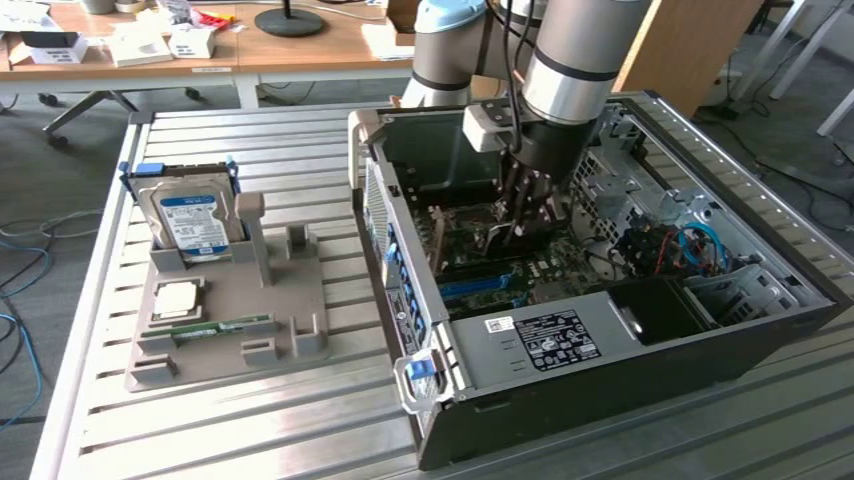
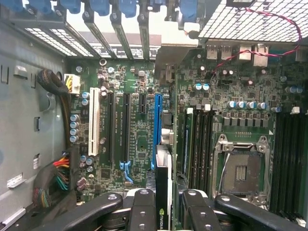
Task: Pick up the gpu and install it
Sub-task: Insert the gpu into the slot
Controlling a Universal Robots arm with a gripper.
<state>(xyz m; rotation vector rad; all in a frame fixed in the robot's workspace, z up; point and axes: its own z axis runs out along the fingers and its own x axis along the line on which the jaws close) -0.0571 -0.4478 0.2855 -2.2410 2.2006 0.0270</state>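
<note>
Nearest my wrist camera: hand [image 2: 166, 198], fingers clenched on the gpu [image 2: 162, 168], which I see edge-on, upright, inside the computer case [image 1: 561, 400]. Its lower edge is hidden, so I cannot tell whether it touches the blue slot [image 2: 157, 122] just beyond. Next: motherboard [image 2: 132, 144], processor socket [image 2: 242, 171]. Farthest: blue latches [image 2: 127, 6], cut off by the frame.
</note>
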